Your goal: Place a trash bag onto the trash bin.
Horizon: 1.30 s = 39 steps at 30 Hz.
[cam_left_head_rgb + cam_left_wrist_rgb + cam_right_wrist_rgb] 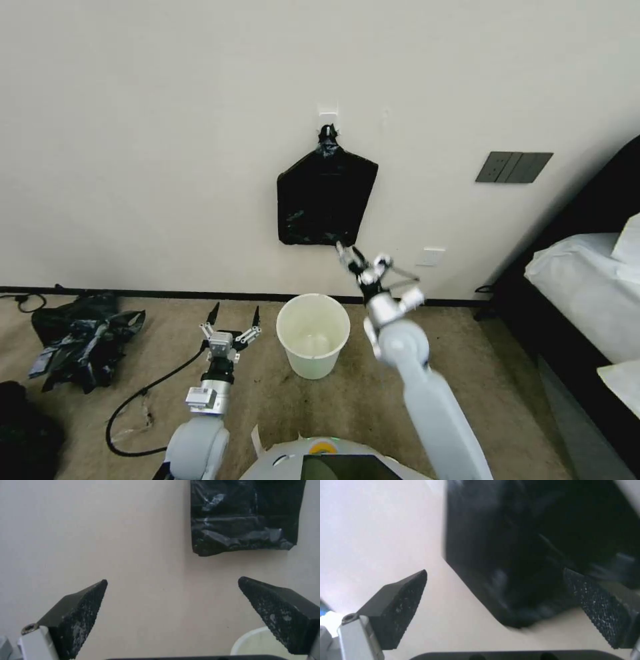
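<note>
1. My left gripper (233,317) hovers well above the carpet (320,407), fingers spread wide, just beside the trash bin (313,335).
2. The cream-white trash bin stands on the carpet against the plain wall (167,133).
3. The trash bag (325,197) hangs flat on that wall from a hook (327,112), directly above the bin.
4. My right gripper (352,255) reaches up to the bag's lower corner, fingers (403,602) open, not yet pinching it.
5. A black plastic pile (83,337) lies on the carpet, well apart.

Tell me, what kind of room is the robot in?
Probably a bedroom. There's a bed with white bedding along the right, carpet on the floor, and a small trash bin by the wall, under a black trash bag hanging from a hook.
</note>
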### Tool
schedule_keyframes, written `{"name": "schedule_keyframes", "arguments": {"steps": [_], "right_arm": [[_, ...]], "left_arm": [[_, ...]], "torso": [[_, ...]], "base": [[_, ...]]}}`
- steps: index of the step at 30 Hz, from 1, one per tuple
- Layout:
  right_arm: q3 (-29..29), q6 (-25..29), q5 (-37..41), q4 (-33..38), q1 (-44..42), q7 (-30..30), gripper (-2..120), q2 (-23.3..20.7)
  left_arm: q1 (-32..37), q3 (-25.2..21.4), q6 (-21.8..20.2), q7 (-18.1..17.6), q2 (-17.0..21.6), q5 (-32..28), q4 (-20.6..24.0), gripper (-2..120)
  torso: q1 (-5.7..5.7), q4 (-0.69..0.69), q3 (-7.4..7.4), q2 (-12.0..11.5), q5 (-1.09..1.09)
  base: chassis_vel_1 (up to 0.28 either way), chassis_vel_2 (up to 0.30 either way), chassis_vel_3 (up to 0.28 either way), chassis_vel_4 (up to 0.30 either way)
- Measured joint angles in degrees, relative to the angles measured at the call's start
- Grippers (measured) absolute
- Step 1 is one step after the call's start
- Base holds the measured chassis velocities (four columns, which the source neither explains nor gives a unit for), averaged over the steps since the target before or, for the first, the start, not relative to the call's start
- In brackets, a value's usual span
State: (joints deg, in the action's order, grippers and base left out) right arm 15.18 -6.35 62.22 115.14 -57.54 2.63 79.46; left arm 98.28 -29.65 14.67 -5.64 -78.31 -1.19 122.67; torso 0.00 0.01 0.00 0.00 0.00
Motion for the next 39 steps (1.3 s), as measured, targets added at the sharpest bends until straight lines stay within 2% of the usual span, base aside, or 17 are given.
{"name": "schedule_keyframes", "arguments": {"steps": [3,4,7,12,20,25,30,34,37,38,39], "right_arm": [[0.73,-1.95,7.58,-4.28,9.03,1.01,100,2.57],[0.73,-1.95,7.58,-4.28,9.03,1.01,100,2.57],[1.44,-2.62,11.00,-9.30,16.02,1.35,100,4.87],[1.48,-2.69,11.75,-13.18,20.51,1.35,100,6.22],[-0.24,-2.55,10.88,-23.82,30.71,0.25,100,7.56],[-0.91,-2.23,10.53,-27.82,34.09,-0.38,100,7.87],[-1.12,-1.56,10.24,-28.94,35.46,-0.58,100,8.63],[-0.95,-1.37,9.95,-29.05,35.67,-0.80,92,9.36],[-0.52,-1.27,9.83,-29.03,35.58,-1.17,78,9.45],[-0.52,-1.27,9.83,-29.03,35.58,-1.17,78,9.45],[-0.28,-1.25,9.83,-29.04,35.46,-1.22,72,9.34]], "left_arm": [[0.26,0.25,0.01,0.05,-0.90,0.84,0.00,100],[0.26,0.25,0.01,0.05,-0.90,0.84,0.00,100],[0.24,0.51,0.05,0.07,-1.48,1.17,0.05,100],[0.55,0.34,0.48,0.10,-1.40,1.21,0.05,100],[0.44,-0.09,1.10,0.12,-1.55,1.05,-0.14,100],[0.41,-0.25,1.38,-0.02,-1.52,0.87,-0.28,100],[0.34,-0.36,1.56,-0.03,-1.62,0.58,-0.46,100],[0.30,-0.33,1.60,-0.05,-1.74,0.12,-0.55,100],[0.06,-0.18,1.68,-0.07,-1.78,0.09,-0.86,100],[0.06,-0.18,1.68,-0.07,-1.78,0.09,-0.86,100],[-0.03,-0.10,1.70,-0.09,-1.79,0.29,-1.02,100]], "torso": [[0.00,0.01,0.00,0.00,0.00],[0.00,0.01,0.00,0.00,0.00],[0.00,0.00,0.00,0.00,0.01],[0.00,-0.02,0.00,0.00,0.00],[0.00,-0.01,0.00,0.00,0.00],[0.00,-0.02,0.00,0.00,0.00],[0.00,-0.02,0.00,0.00,0.00],[0.00,-0.01,0.00,0.00,0.00],[0.00,-0.01,0.00,0.00,0.00],[0.00,-0.01,0.00,0.00,0.00],[0.00,-0.02,0.00,0.00,0.00]], "base": [[0.000,0.000,0.000,0.000],[0.000,0.000,0.000,0.000],[0.000,0.000,0.000,0.000],[0.000,0.000,0.000,0.000],[0.000,0.000,0.000,0.000],[0.000,0.000,0.000,0.000],[0.000,0.000,0.000,0.000],[0.000,0.000,0.000,0.000],[0.000,0.000,0.000,0.000],[0.000,0.000,0.000,0.000],[0.000,0.000,0.000,0.000]]}}
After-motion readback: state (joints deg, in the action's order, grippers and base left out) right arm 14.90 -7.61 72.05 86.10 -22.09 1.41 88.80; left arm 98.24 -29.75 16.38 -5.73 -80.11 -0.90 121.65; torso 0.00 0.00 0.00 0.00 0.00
